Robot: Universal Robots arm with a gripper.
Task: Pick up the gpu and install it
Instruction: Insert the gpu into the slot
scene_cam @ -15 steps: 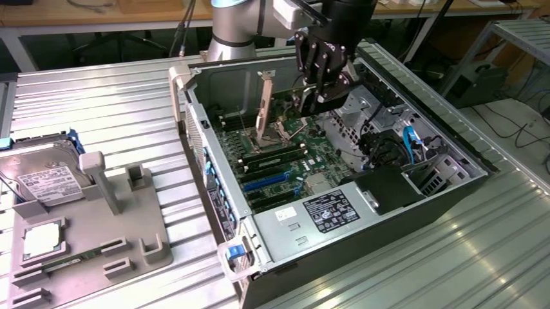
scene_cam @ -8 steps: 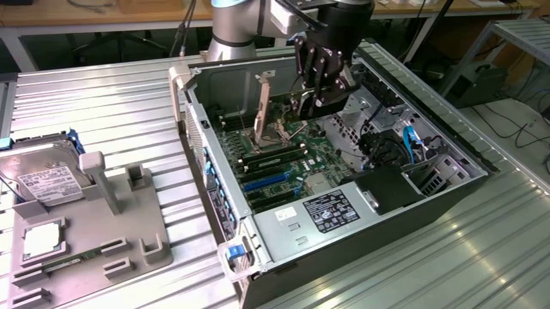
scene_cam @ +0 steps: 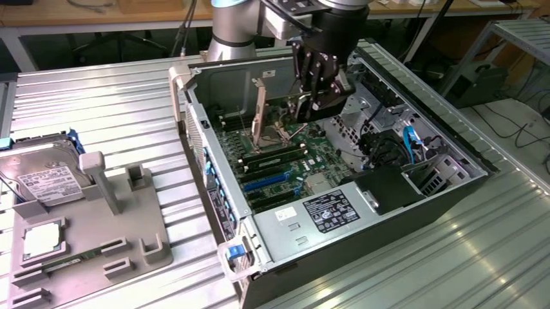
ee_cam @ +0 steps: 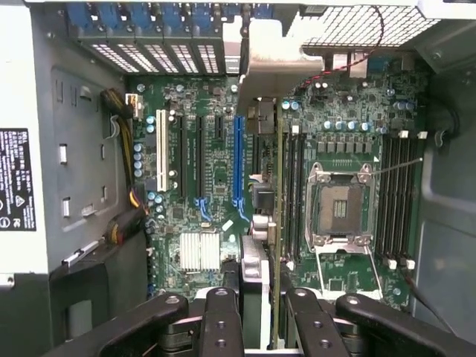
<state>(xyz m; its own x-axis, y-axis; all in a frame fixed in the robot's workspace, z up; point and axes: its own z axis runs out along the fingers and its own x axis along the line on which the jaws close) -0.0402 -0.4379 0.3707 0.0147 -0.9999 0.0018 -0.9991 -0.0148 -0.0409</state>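
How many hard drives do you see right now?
1. The hard drive rests on the grey holder at the exterior view's left; more may be hidden inside the computer case.

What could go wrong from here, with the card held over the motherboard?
1. The gpu, gripped edge-on in the gripper, seems to hang beside the blue slot rather than over it; pushing down there could strike nearby components.
2. Its silver bracket sits close to the rear slot covers and might catch on them.
3. The CPU socket lies just past the card; a slip could damage it.
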